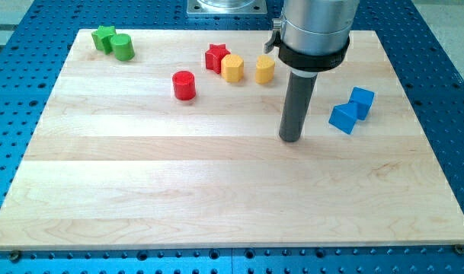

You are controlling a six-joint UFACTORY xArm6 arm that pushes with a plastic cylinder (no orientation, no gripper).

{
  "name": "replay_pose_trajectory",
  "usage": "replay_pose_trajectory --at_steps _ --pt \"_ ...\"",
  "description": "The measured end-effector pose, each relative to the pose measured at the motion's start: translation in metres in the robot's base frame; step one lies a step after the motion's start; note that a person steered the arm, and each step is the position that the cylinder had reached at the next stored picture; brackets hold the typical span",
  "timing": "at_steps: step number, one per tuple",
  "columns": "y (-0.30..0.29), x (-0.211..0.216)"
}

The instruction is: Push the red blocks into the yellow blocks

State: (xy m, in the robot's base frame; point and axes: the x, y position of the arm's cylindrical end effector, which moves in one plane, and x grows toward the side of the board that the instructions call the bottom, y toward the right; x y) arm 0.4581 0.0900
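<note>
Camera view: two red blocks (184, 84), two yellow (232, 68), two green (123, 47), two blue (344, 118).

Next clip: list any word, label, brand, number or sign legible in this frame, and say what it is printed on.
None: no readable text anywhere in the camera view.
The wooden board, the red cylinder, red star, both yellow blocks, the green blocks and blue blocks are all unmarked.
The arm's grey housing above my tip shows no lettering.

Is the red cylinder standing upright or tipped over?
Upright: the red cylinder shows its flat round top facing up, standing alone at the view's left of the red star.
</note>
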Motion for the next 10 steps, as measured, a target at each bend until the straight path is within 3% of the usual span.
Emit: replay_pose_trajectory --at_steps 2,3,5,7,8,9,10 --pt "-0.089 -0.004" --pt "-0.066 -0.023" --pt "-0.185 -0.035" --pt "-0.219 -0.055" --pt "-0.201 -0.095" --pt "-0.142 -0.104" --pt "-0.160 -0.131"
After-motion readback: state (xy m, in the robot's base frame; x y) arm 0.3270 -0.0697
